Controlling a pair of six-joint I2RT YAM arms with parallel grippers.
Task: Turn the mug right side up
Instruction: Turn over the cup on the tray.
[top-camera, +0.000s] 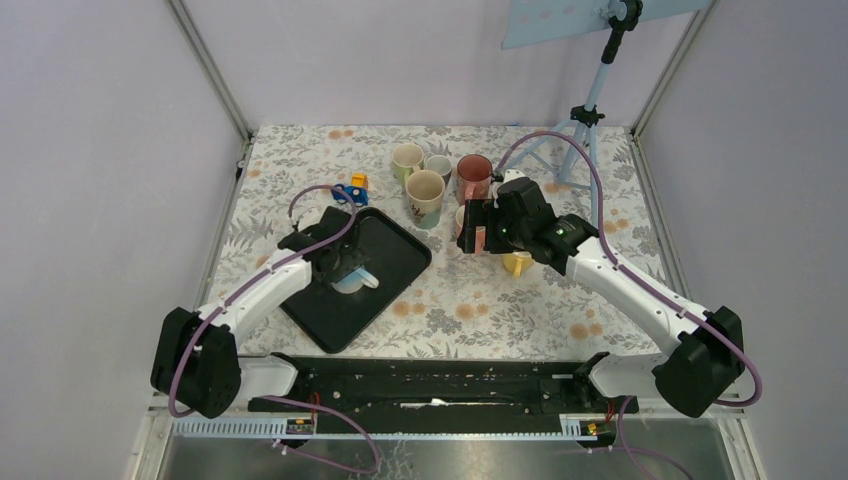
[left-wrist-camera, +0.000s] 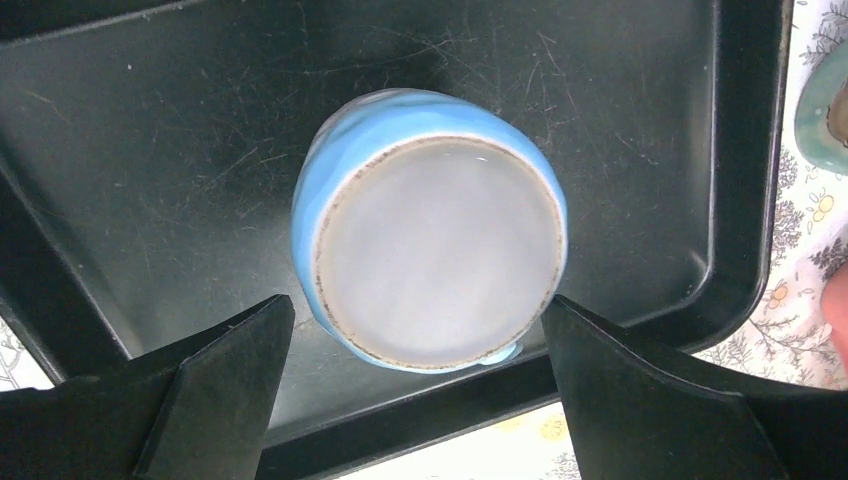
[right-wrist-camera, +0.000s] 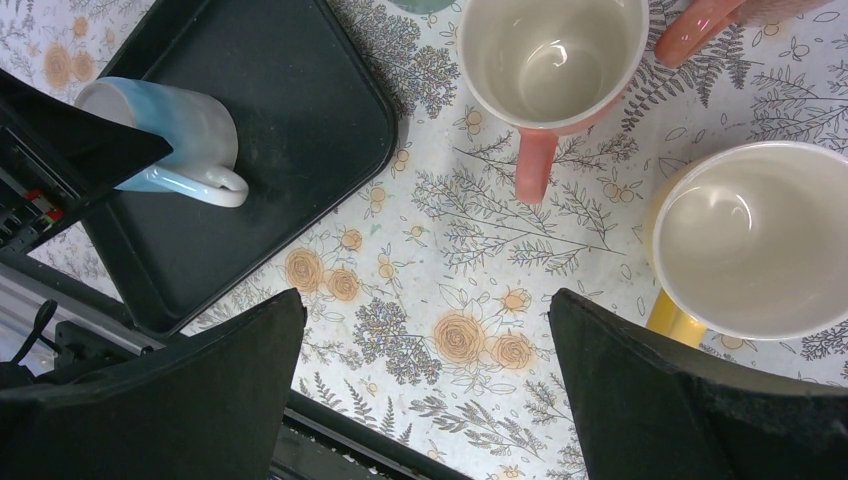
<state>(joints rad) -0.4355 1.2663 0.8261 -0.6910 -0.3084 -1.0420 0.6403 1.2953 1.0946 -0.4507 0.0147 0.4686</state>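
A light blue mug (top-camera: 354, 280) stands upside down on the black tray (top-camera: 398, 247), its handle toward the right. In the left wrist view its pale flat base (left-wrist-camera: 435, 255) faces up. My left gripper (top-camera: 335, 262) hangs right over it, open, with one finger on each side of the base (left-wrist-camera: 418, 305), not touching. The right wrist view shows the mug (right-wrist-camera: 175, 135) on the tray (right-wrist-camera: 290, 130), partly behind my left fingers. My right gripper (top-camera: 478, 232) is open and empty above the floral cloth (right-wrist-camera: 425, 300).
Upright mugs stand near my right gripper: a pink one (right-wrist-camera: 550, 60) and a yellow one (right-wrist-camera: 750, 240), the yellow one also showing in the top view (top-camera: 517, 264). Several more mugs (top-camera: 425, 195) cluster at the back. A blue and yellow toy (top-camera: 352, 188) lies behind the tray. A tripod (top-camera: 590, 115) stands back right.
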